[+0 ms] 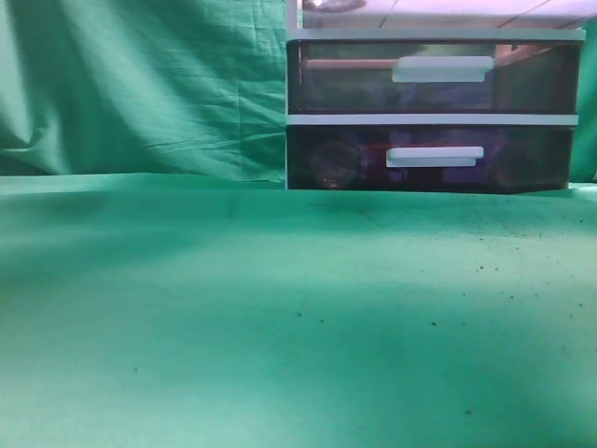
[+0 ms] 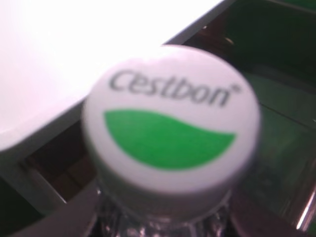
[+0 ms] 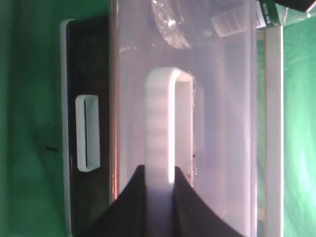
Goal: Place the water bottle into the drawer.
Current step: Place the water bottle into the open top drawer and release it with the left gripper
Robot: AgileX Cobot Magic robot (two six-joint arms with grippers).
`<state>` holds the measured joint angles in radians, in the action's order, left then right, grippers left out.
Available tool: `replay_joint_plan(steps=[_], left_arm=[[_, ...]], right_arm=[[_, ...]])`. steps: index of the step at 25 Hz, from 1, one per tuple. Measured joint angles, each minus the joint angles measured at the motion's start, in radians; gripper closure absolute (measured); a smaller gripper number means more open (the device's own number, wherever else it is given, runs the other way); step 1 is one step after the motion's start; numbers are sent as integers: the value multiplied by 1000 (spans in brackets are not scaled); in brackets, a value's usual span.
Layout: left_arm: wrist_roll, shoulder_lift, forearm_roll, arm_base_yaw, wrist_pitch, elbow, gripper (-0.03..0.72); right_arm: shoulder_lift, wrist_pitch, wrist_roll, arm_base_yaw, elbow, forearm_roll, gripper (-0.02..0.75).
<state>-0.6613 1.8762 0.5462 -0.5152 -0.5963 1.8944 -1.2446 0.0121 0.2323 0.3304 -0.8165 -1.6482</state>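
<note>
From the exterior view you see the green-covered worktop [image 1: 280, 317] with the white-framed drawer unit [image 1: 434, 119] standing at its far right edge; two dark translucent drawers sit shut here, each with a white bar handle, and the top of the unit runs out of the picture, so neither arm nor the water bottle shows. In the left wrist view the water bottle [image 2: 170, 123] fills the picture cap-on: a white cap with a green wave and the word "Cestbon", clear ribbed shoulders just below it. It hangs beside the white top edge of the unit, over what looks like a dark open cavity, likely the drawer [image 2: 276, 123]. Dark shapes flank the neck at the lower edge, so you may judge the left gripper's jaws clenched on the bottle, though the contact itself is blurred. In the right wrist view the right gripper [image 3: 159, 197] has its jaws clenched on the drawer's white bar handle [image 3: 168, 123], and the pale translucent drawer front looks drawn forward of the lower drawer's handle [image 3: 87, 133]; a clear bottle body shows dimly through its upper part. Expect thin, smooth plastic that dents and slips if squeezed hard; if filled, it will be fairly heavy. Hold at the stiff neck under the cap.
</note>
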Motion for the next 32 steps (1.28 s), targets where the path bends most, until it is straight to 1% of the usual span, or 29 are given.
replay_joint_plan(steps=[1,3,5,7,8,9,12,13,14,15,18,19,21,24,26,27,28,30,32], left_arm=[[44,2,-40,-2,0,0,395],[100,2,-69,-4,0,6,395],[121,2,-76,-4,2,8,300],[127,2,-42,-4,4,8,154],[127,2,-5,-2,6,8,81],[122,2,24,-2,11,8,50],[47,2,138,-2,29,8,50],[1,2,180,-2,39,8,50],[-50,2,214,-4,53,8,106],[-97,2,258,-10,73,8,118],[-292,2,405,-38,136,8,109],[-364,4,475,-49,154,8,109],[-490,25,578,-70,188,12,109],[-683,75,802,-93,227,14,109],[-855,114,1002,-109,243,14,109],[-979,135,1079,-121,254,14,109],[-1067,154,1135,-134,258,16,109],[-1176,190,1184,-157,260,41,109],[-1239,230,1198,-175,260,85,109]], right_arm=[[0,-5,-2,0,0,-5,658],[0,-7,-2,0,0,-5,658],[0,-9,0,0,0,-5,658],[0,-9,3,0,0,-5,658],[0,-7,4,0,0,-7,658],[0,-5,7,0,0,-7,658],[0,-5,16,0,0,-7,658],[0,-5,20,0,0,-9,658],[0,-5,25,0,0,-11,658],[0,-5,28,0,0,-11,658],[0,-5,32,0,0,-13,658],[0,-5,32,0,0,-13,658],[0,-5,32,0,0,-13,658],[0,-5,36,0,2,-13,658],[0,-5,36,0,2,-13,658],[0,-5,36,0,2,-13,658],[0,-5,36,0,2,-13,658],[0,-5,41,0,2,-13,658],[0,-5,54,0,2,-15,658]])
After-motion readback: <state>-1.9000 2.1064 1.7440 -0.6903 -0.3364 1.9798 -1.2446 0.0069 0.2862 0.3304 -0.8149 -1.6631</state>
